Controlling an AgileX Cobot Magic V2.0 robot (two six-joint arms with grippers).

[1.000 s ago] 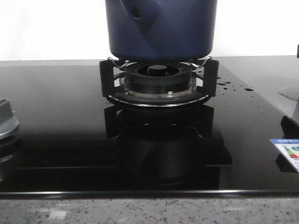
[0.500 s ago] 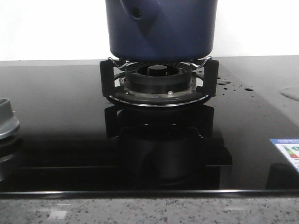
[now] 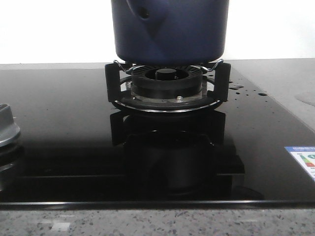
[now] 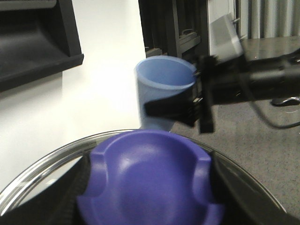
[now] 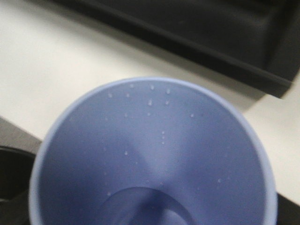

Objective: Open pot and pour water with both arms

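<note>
The dark navy pot [image 3: 170, 32] stands on the black burner [image 3: 167, 83], its top out of the front view. In the left wrist view my left gripper [image 4: 147, 187] is shut on the purple-blue knob [image 4: 147, 178] of a glass lid [image 4: 42, 171], with dark fingers [image 4: 77, 187] on both sides of the knob. Beyond the lid, my right gripper [image 4: 187, 110] is clamped round a light blue cup [image 4: 164, 79]. The right wrist view looks into that cup [image 5: 150, 150], with droplets on its wall and a little water at the bottom. Its fingers show at both lower edges.
The glossy black cooktop [image 3: 59, 147] carries a grey stove knob [image 3: 6, 129] at the left edge, an energy label [image 3: 302, 160] at the right and water drops [image 3: 236, 88] beside the burner. A speckled counter edge [image 3: 157, 221] runs along the front.
The dark reflection at the right edge of the front view has gone from sight. The pot has not moved.
</note>
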